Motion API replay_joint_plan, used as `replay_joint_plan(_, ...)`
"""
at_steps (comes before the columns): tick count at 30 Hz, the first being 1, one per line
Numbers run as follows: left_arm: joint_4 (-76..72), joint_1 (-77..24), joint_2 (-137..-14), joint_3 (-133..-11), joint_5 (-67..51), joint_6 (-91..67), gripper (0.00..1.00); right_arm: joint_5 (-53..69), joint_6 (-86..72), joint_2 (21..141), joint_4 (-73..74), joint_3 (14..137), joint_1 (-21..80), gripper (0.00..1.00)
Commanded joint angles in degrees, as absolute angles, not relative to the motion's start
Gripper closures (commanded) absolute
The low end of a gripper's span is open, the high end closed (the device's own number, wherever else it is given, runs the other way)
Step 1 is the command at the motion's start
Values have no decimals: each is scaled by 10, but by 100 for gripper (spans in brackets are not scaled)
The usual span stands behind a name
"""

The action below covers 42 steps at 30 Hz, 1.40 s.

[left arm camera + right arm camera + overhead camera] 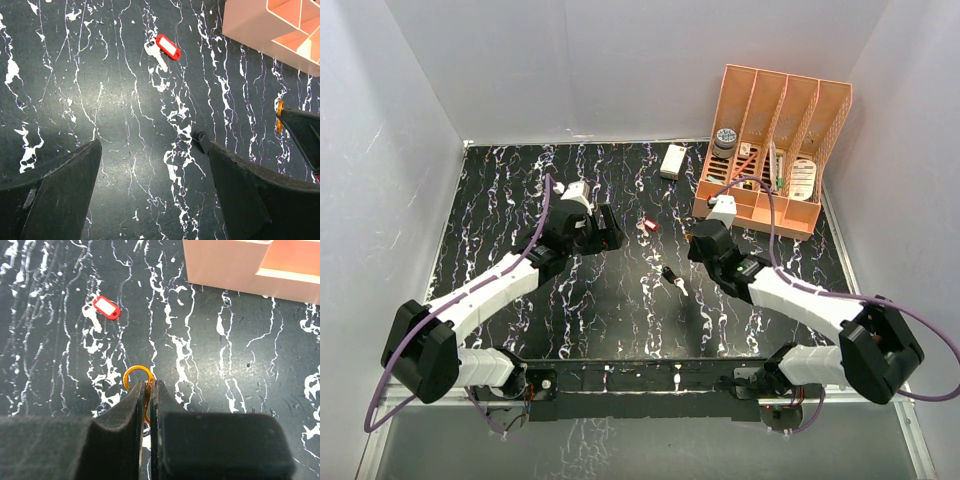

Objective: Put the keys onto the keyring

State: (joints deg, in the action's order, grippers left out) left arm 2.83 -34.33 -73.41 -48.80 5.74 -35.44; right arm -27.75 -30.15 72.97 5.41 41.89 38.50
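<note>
The red-headed key (648,226) lies on the black marbled table between my two grippers; the left wrist view shows its red head (167,46) ahead of the fingers. The black-headed key (674,278) lies nearer the arms, its head (201,138) peeking out beside my left gripper's right finger. My left gripper (155,150) hovers open over bare table, holding nothing. My right gripper (150,382) is shut on the orange keyring (136,373), whose open hooked end sticks out past the fingertips. That keyring (279,117) also shows at the right edge of the left wrist view.
A peach-coloured organizer (775,150) with several slots stands at the back right, close behind the right gripper (698,245). A small white box (672,160) lies at the back centre. White walls enclose the table on three sides.
</note>
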Motion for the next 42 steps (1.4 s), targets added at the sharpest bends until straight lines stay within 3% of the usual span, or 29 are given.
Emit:
replay_joint_plan(1,13,-352,-730,-513,72,-357,13,-265,-311,666,-83,376,382,100)
replay_joint_plan(7,2,-355,-726,-508,73,-358,13,-258,-309,598,-194,315,382,100)
replay_joint_plan(14,-5,-359,-727,-502,71,-359,13,-251,-314,568,-216,297,383,100)
replay_joint_plan(42,-3,-361,-720,-501,73,-359,13,-238,-300,607,-134,353,382,100)
